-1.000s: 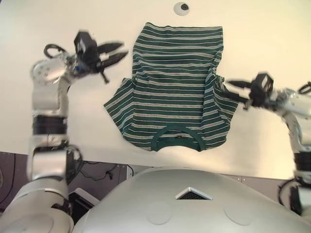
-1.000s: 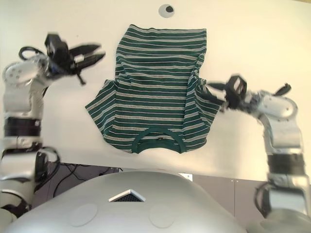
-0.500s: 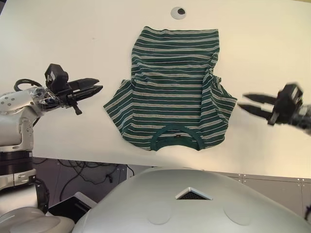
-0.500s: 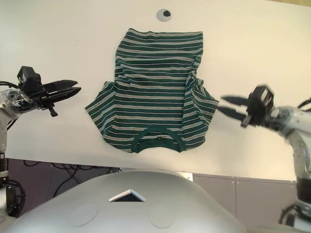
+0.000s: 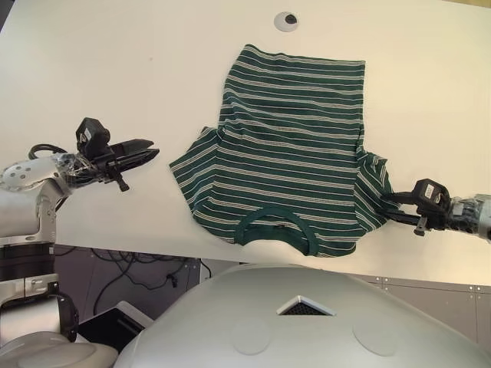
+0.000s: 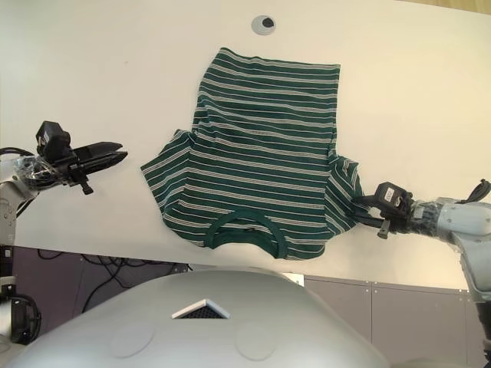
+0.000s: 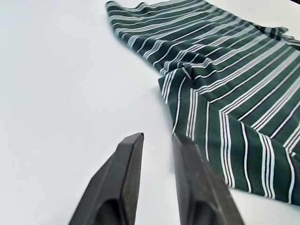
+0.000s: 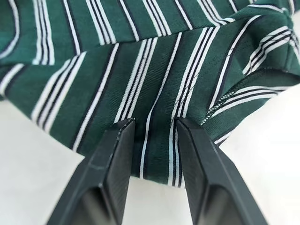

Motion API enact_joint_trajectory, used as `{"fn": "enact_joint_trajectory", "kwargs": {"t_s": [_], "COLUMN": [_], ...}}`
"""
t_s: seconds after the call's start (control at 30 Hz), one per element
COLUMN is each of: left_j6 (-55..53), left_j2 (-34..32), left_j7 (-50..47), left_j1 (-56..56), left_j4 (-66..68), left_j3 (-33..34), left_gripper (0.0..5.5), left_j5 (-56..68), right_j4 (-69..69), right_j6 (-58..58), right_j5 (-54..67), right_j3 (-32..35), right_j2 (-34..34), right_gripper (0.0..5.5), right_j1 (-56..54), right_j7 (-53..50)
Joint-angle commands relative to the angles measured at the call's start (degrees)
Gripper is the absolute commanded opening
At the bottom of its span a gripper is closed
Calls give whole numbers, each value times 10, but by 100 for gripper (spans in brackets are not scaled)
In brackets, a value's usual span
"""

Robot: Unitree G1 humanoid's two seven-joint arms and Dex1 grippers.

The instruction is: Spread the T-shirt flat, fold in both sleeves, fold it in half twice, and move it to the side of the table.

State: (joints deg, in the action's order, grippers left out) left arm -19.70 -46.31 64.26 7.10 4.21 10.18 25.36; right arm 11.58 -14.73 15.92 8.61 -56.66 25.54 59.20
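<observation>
The green striped T-shirt [image 5: 291, 146] lies face up on the white table [image 5: 115, 69], collar toward me and hem at the far side. Its left sleeve [image 5: 192, 165] is spread out. The right sleeve [image 5: 374, 188] lies bunched along the body. My left gripper [image 5: 152, 154] hovers over bare table just left of the left sleeve, open by a narrow gap and holding nothing [image 7: 157, 137]. My right gripper [image 5: 386, 207] is open at the right sleeve's outer edge, with its fingertips [image 8: 180, 123] either side of the striped cloth.
A round grey grommet [image 5: 286, 21] sits in the table beyond the hem. The table's front edge [image 5: 153, 249] runs just below the collar and both grippers. Bare tabletop lies to the left and right of the shirt.
The left arm drew back and down to the shirt's left and its fingers narrowed. The right gripper pulled away from the shirt, then came in to the right sleeve. The view has shifted.
</observation>
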Motion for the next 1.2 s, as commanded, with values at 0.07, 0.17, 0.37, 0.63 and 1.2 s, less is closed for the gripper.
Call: {"fn": "enact_joint_trajectory", "kwargs": {"t_s": [0.07,0.17,0.37,0.63,1.2], "left_j6": [-64,-162,-266,-267,-344], "left_j2": [4,3,61,83,5], "left_j7": [-12,-22,-76,-107,-34], "left_j1": [28,40,37,46,-24], "left_j4": [-2,-5,-26,-28,-154], "left_j3": [8,4,-13,-11,18], "left_gripper": [105,125,174,81,1], "left_j5": [21,52,92,98,194], "right_j4": [6,20,26,17,21], "right_j6": [-30,-36,-45,-51,-60], "right_j5": [44,54,48,45,47], "right_j3": [52,61,43,26,25], "right_j2": [35,42,49,46,50], "right_gripper": [158,161,161,161,161], "right_j1": [-72,-73,-84,-100,-99], "right_j7": [-40,-48,-45,-33,-42]}}
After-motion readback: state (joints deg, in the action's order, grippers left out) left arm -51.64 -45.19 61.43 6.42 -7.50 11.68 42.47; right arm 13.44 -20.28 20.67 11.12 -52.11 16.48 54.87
